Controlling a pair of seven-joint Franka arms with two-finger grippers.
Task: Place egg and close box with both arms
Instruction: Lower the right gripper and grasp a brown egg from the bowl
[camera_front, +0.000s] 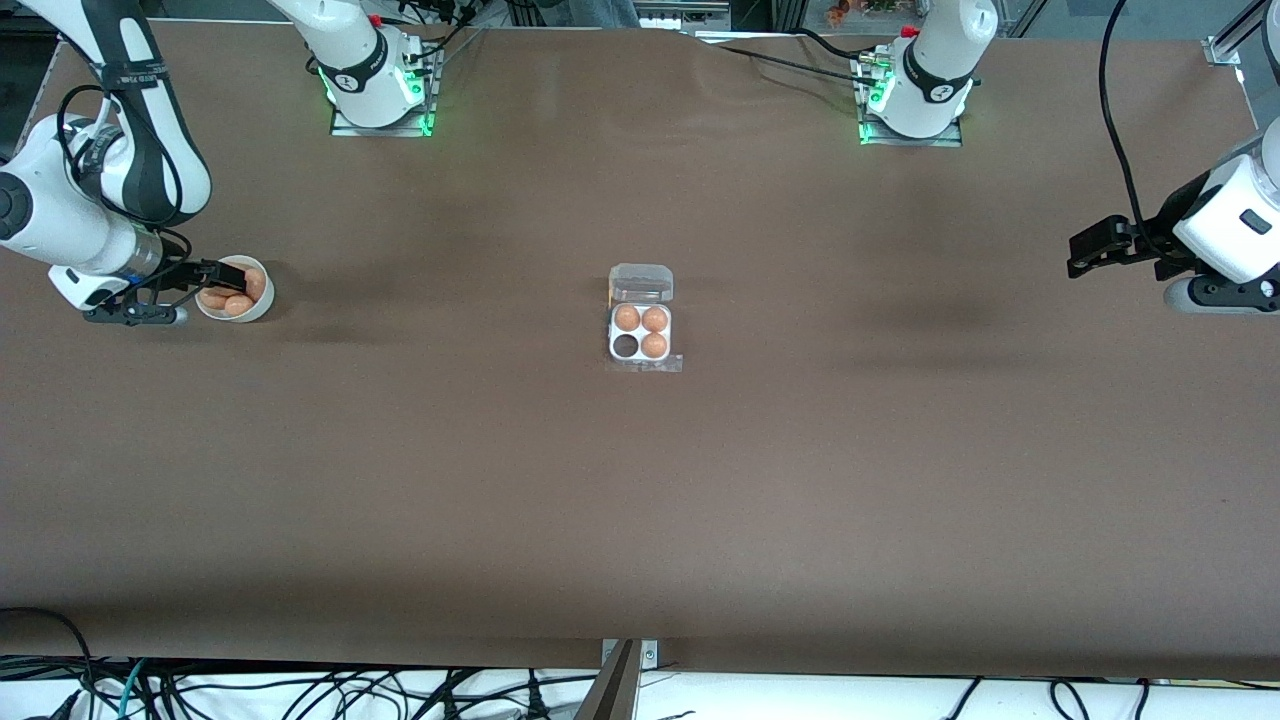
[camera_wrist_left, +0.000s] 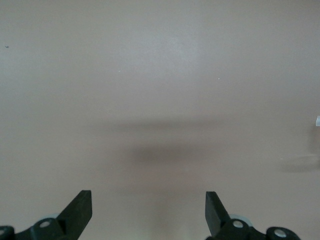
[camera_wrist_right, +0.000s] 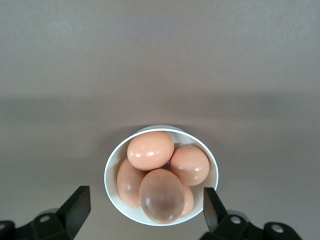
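The clear box (camera_front: 641, 338) sits in the middle of the table with its lid (camera_front: 641, 283) open and lying flat on the side toward the robots. Three light-brown eggs fill three cells; one cell (camera_front: 626, 346) is empty. A white bowl (camera_front: 258, 307) at the right arm's end holds several eggs. My right gripper (camera_front: 228, 278) hangs open over this bowl; in the right wrist view (camera_wrist_right: 145, 197) its fingers straddle the bowl (camera_wrist_right: 112, 187), with the topmost egg (camera_wrist_right: 161, 196) between them, not gripped. My left gripper (camera_front: 1085, 252) is open and empty over bare table (camera_wrist_left: 148, 200).
The brown table (camera_front: 640, 500) stretches wide around the box. The arm bases (camera_front: 378, 90) stand along the edge farthest from the front camera. Cables hang below the edge nearest to the front camera.
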